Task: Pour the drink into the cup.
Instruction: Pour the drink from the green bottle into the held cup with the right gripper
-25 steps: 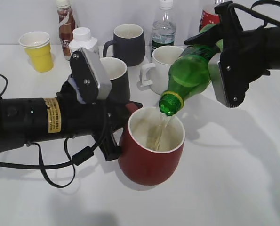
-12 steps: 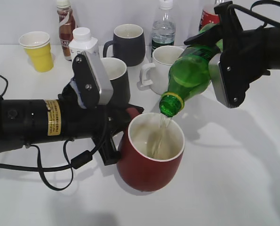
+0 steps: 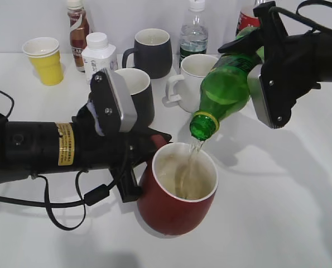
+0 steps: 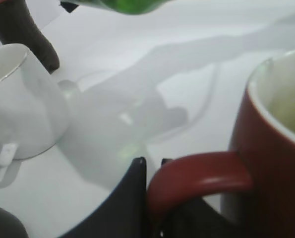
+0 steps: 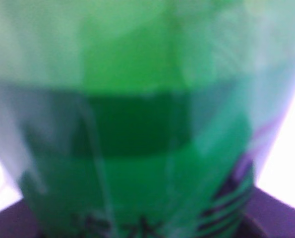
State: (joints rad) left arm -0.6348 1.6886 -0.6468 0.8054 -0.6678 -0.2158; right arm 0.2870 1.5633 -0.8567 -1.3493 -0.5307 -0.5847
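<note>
The green soda bottle (image 3: 227, 92) is tilted mouth-down over the dark red mug (image 3: 174, 206), and a thin clear stream falls from its mouth into the mug's white inside. My right gripper (image 3: 254, 62) is shut on the bottle's body; the bottle fills the right wrist view (image 5: 137, 134), where the fingers are hidden. My left gripper (image 3: 146, 148) is shut on the mug's handle (image 4: 197, 176) and holds the mug by it; its black fingers (image 4: 152, 198) clamp the red handle in the left wrist view. The mug (image 4: 281, 163) holds pale liquid.
Behind stand a white mug (image 3: 191, 78), two black mugs (image 3: 152, 53) (image 3: 138, 92), a yellow paper cup (image 3: 43, 58), a white jar (image 3: 99, 50), a brown bottle (image 3: 77, 28), a clear water bottle (image 3: 193, 30) and a red-labelled bottle (image 3: 246, 19). The white mug also shows in the left wrist view (image 4: 23, 104).
The left gripper has moved the red mug slightly down and toward the camera. The bottle has stayed tilted and the stream has kept flowing into the mug.
</note>
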